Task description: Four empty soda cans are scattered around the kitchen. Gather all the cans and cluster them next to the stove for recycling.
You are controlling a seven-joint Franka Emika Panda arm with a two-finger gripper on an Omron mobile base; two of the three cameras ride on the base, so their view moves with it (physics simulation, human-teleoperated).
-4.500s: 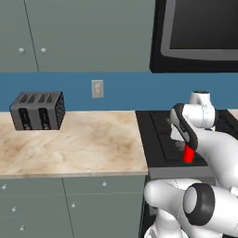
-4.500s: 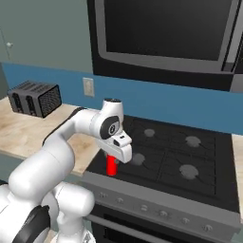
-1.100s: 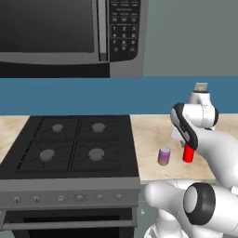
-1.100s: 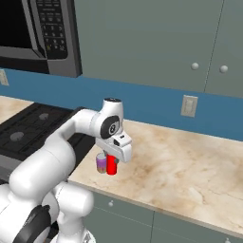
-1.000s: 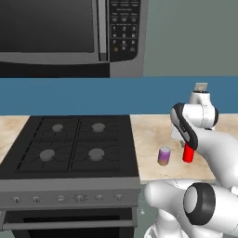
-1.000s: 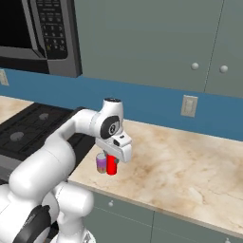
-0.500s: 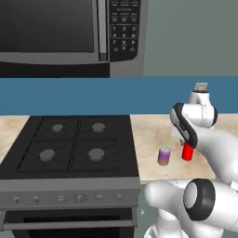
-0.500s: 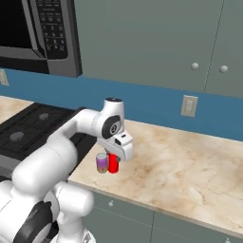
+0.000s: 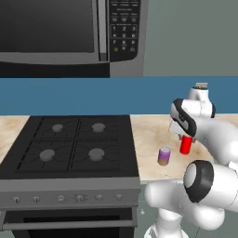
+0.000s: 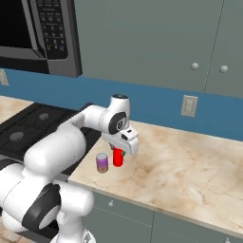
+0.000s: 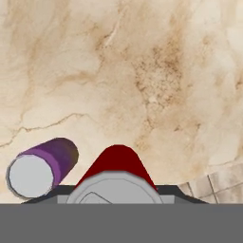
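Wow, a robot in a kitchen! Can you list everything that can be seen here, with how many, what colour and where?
red soda can: one, red with silvery top, upright in the gripper, over the counter right of the stove
purple soda can: one, purple, standing on the counter beside the red one
stove: one, black
microwave: one, steel and black, above the stove
counter: beige marble
cabinets: grey-green, above
wall outlets: two, white, blue wall
gripper: one, white arm, shut on the red can

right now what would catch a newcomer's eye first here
The bright red soda can shut in the gripper, just over the beige counter right of the black stove. Beside it a purple soda can stands upright on the counter.
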